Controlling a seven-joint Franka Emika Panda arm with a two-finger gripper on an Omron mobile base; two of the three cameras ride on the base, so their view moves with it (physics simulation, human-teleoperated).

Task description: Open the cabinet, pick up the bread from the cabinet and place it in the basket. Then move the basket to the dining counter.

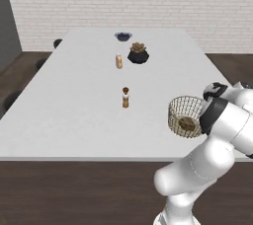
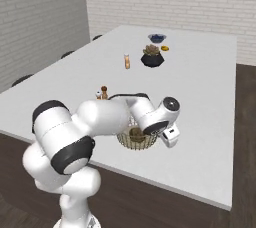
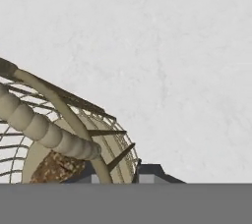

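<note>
Round pale-gold wire-mesh basket (image 1: 185, 116) w/ small dark brown bread loaf (image 3: 55, 168) inside, over near edge of long white dining counter (image 1: 74, 100). Gripper (image 3: 114, 173) fingers clamped on basket rim, prob. for set-down.

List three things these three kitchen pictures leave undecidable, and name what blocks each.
1. Gripper state: fingers cut off by the hand view's bottom edge; arm covers them in both base views.
2. Whether the cabinet is open: it lies outside all three views.
3. Bread: partly hidden by basket rim.
</note>
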